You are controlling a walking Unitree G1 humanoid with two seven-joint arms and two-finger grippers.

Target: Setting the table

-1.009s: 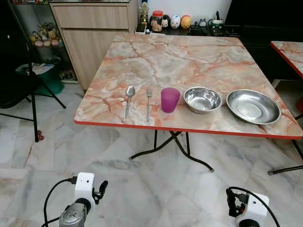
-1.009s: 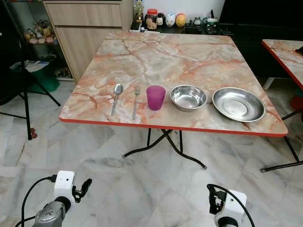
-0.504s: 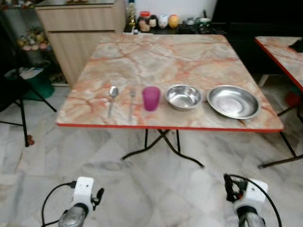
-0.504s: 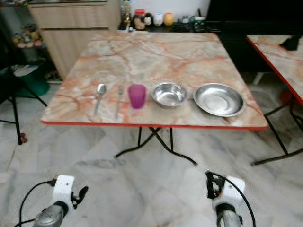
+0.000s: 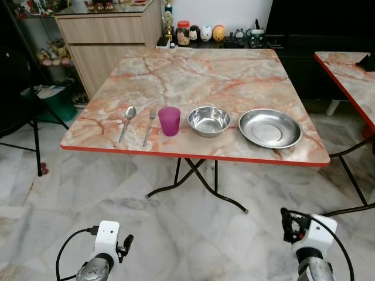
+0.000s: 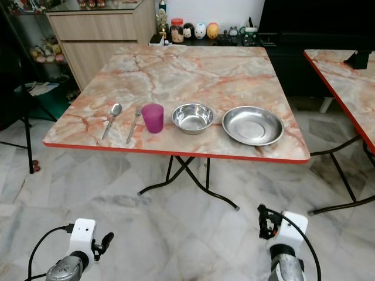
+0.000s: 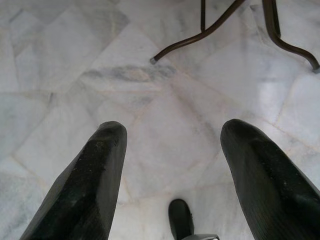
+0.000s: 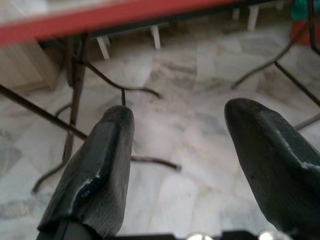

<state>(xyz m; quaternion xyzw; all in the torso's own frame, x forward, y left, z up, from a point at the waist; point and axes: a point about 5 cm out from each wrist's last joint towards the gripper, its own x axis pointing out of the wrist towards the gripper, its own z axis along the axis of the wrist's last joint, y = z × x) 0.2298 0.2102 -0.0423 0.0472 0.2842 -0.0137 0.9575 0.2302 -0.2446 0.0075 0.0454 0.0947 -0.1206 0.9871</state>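
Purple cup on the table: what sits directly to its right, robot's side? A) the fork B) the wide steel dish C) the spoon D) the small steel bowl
D: the purple cup has the small steel bowl next on its right, with the fork on its left.
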